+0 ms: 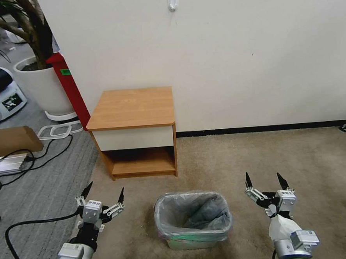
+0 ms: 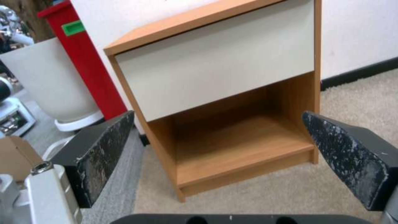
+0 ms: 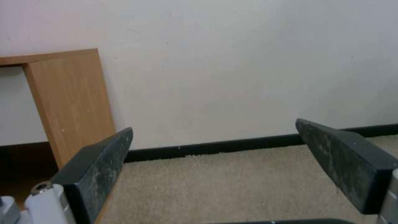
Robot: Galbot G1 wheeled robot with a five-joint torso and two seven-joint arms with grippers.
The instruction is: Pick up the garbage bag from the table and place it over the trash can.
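Thin grey plastic already lines the bin point(image 1: 193, 222): the bag point(image 1: 197, 214) sits inside it, its edge folded out over the rolled rim all round, with a pinkish-green band showing on the near side. The tabletop point(image 1: 132, 107) is bare wood, well beyond both arms.

The left end effector point(image 1: 105, 190) hangs just to the left of the bin, its fingers spread wide and holding nothing; seen from its wrist, the nightstand's drawer front and lower shelf lie straight ahead between the fingers. The right end effector point(image 1: 265, 180) hangs on the bin's other side, also spread and empty, facing the wall and its black skirting point(image 3: 232, 144). The bin stands between the two, nearer the robot than their fingertips.

By the look of it the task is as good as done, so the risks are small ones. The film is light and only draped, so a finger brushing the rim on either side could drag the fold off or tip the bin on the carpet. The far fold looks shallower than the near one, though I cannot tell how firmly it grips; slack there could let the bag slump inward. The left arm's own cable loops out beside it and could snag.
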